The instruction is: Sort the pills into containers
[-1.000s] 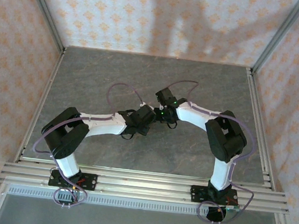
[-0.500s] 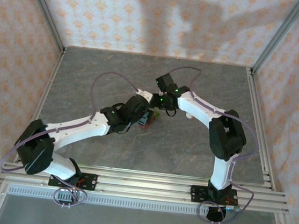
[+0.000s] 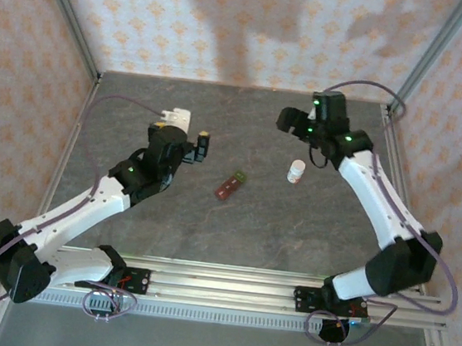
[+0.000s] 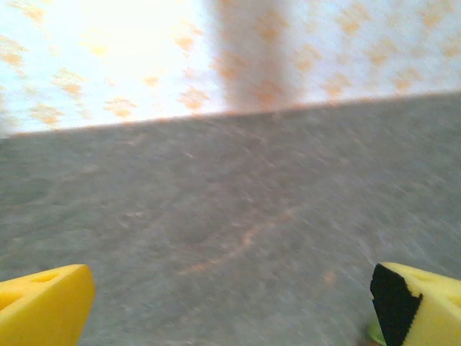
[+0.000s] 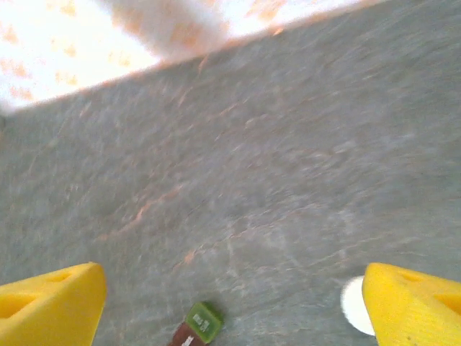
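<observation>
Brownish-red containers (image 3: 229, 186) on grey table (image 3: 324, 234), probably 4 compartments, white bottle (image 3: 296, 171) near

Surface (image 3: 233, 232): matt grey, stone-veined. Containers (image 3: 229, 185), between left hand (image 3: 202, 145) and right hand (image 3: 289, 119): smooth plastic. Bottle (image 3: 296, 171) near right hand: smooth white plastic. Left hand fingers (image 4: 43, 303): matt yellow.

grey stone-look table (image 3: 290, 238), patterned walls (image 3: 230, 31) round it. Near the middle lies the containers strip (image 3: 228, 187), brownish-red with its green end toward the far side, tilted a bit rightward. To its right, apart from it, the white bottle (image 3: 296, 171) with an orange-red band stands upright. The left gripper (image 3: 200, 145) hangs left of the strip and farther back; the right gripper (image 3: 286, 118) sits beyond the bottle (jaws spread wide on both). Both arms reach out from the near rail (image 3: 218, 284)
</observation>
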{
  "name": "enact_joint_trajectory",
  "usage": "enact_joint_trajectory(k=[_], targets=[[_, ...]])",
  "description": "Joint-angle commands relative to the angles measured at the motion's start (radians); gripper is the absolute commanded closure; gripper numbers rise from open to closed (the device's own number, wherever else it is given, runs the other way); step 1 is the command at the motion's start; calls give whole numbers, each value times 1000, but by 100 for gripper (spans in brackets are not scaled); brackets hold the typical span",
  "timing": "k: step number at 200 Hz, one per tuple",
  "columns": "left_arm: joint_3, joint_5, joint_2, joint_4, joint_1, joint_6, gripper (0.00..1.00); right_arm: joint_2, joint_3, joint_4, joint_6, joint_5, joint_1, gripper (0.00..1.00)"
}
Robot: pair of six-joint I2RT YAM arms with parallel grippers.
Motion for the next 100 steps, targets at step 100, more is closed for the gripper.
enact_joint_trajectory(k=[100], targets=[[-439, -42, -172, 498, 352, 194, 0, -170, -434, 348, 35, 449, -261, 0]])
